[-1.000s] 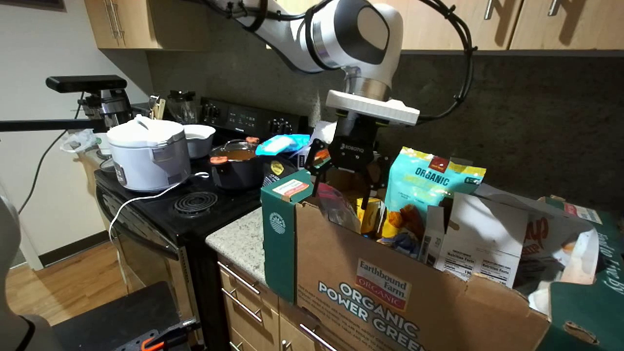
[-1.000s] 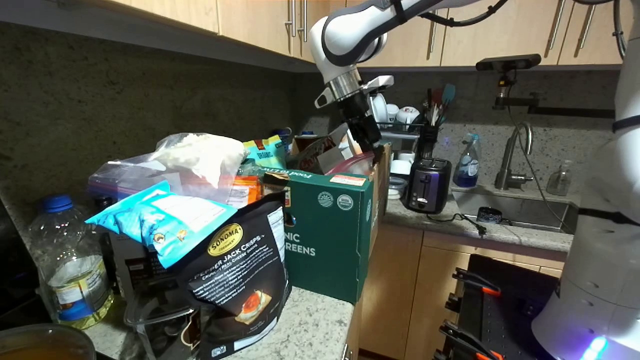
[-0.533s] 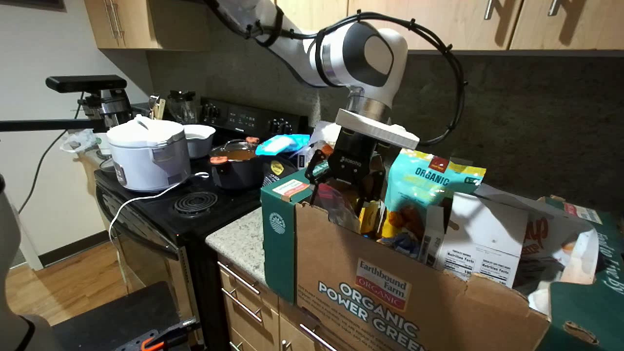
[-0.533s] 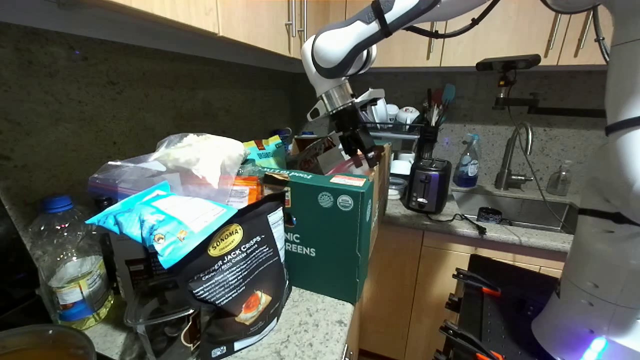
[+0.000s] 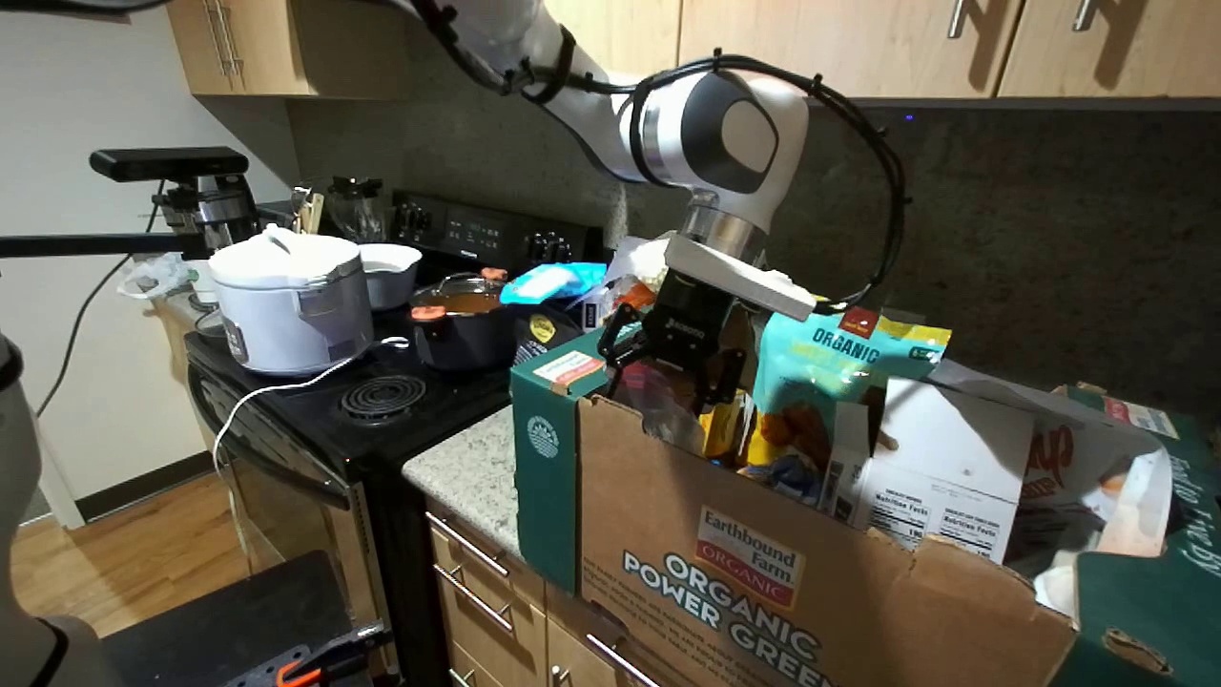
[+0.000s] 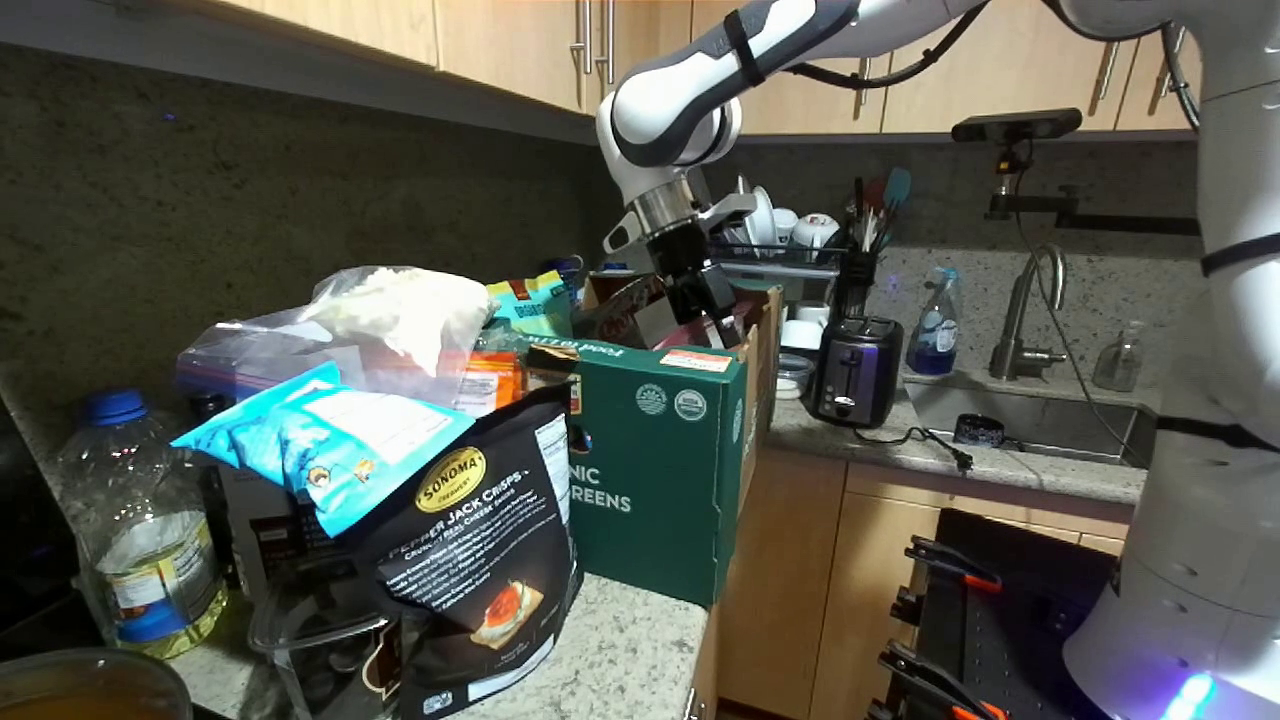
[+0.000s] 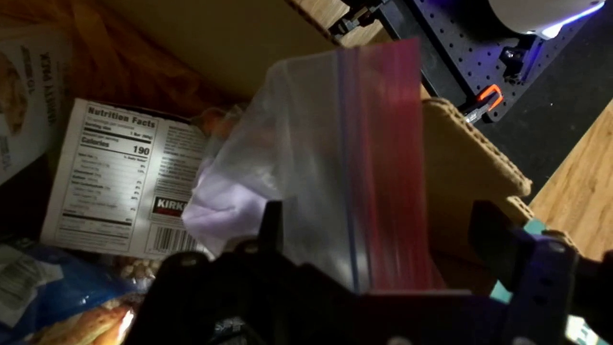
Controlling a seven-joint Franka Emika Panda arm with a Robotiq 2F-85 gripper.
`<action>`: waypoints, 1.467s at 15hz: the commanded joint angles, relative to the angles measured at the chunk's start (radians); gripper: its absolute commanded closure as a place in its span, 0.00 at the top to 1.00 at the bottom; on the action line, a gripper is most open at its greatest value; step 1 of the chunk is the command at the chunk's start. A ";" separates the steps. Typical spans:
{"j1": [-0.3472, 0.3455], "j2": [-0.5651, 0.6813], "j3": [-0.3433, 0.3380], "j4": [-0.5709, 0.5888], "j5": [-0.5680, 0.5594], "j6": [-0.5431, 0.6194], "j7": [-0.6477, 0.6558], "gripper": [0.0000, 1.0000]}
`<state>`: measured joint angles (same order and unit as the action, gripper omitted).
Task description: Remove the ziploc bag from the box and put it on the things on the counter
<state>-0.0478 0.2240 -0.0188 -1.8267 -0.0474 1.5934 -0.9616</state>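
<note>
Speckled kitchen counter (image 5: pixel 467 468), Robotiq claw (image 7: pixel 378 215) spread wide, ziploc bag (image 7: pixel 316 158) ungripped between its jaws, Earthbound Farm carton (image 5: pixel 849 572) beneath

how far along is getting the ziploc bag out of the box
Done: the claw is at the Organic Power Greens box, and part of the ziploc bag shows between its jaws in the wrist view. In hand: the grasp, it seems; the jaws stand open, holding nothing yet. Left: the bag sits in the box, so closing, lifting it out and laying it on the grocery heap.
</note>
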 commanded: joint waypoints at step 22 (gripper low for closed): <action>-0.002 -0.157 0.008 -0.084 0.004 0.308 0.340 0.01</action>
<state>-0.0613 0.1278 -0.0152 -1.8753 -0.0185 1.8655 -0.6796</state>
